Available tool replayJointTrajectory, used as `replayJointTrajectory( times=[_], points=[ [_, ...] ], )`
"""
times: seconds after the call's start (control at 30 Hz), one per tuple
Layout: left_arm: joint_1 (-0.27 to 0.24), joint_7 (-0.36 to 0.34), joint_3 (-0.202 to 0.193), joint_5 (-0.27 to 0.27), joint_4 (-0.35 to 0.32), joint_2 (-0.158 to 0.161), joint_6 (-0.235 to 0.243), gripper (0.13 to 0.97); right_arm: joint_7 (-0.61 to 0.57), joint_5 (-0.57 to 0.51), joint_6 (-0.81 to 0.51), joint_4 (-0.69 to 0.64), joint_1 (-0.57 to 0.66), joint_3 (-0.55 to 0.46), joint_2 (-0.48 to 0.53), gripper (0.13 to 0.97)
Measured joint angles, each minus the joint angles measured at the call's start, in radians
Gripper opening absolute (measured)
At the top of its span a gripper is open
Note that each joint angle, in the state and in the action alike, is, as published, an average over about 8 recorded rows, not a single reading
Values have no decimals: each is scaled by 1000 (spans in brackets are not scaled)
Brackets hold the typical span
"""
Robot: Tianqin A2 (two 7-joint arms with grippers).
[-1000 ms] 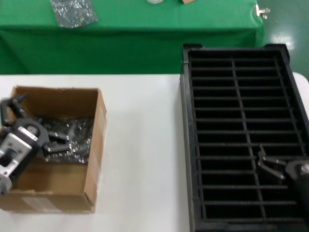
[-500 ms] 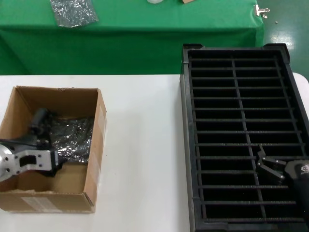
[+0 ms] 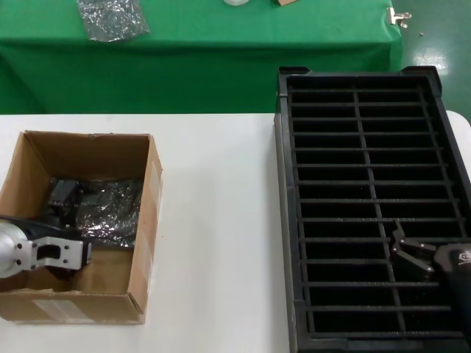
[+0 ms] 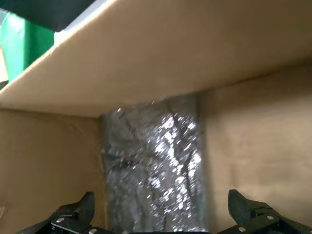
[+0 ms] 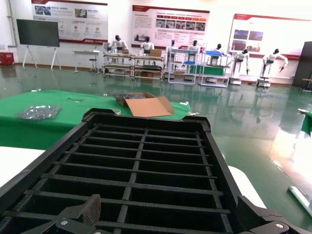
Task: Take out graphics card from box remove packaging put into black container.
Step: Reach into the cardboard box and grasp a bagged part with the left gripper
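Cardboard box (image 3: 81, 220), left pincer (image 4: 161, 219) spread wide over the bag (image 4: 153, 165), right pincer (image 5: 170, 222) open above tray (image 3: 372, 198).

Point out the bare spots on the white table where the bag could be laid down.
The widest bare patch of white table lies between the box and the black container. A narrower strip runs behind the box. The left gripper crowds the box's inside.

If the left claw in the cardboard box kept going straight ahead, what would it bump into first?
Most likely the shiny silver bag: it lies right between the open fingers of the left gripper on the floor of the box. Depth is hard to judge.
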Motion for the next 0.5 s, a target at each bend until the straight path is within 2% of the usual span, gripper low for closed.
replayJointTrajectory(
  times=[0.27, 0.5],
  points=[
    [-2, 135, -28, -62, 87, 48, -117, 966, 0, 0, 0, 0, 0, 0, 0, 966],
    [1, 257, -61, -140, 120, 73, -176, 966, 0, 0, 0, 0, 0, 0, 0, 966]
  ],
)
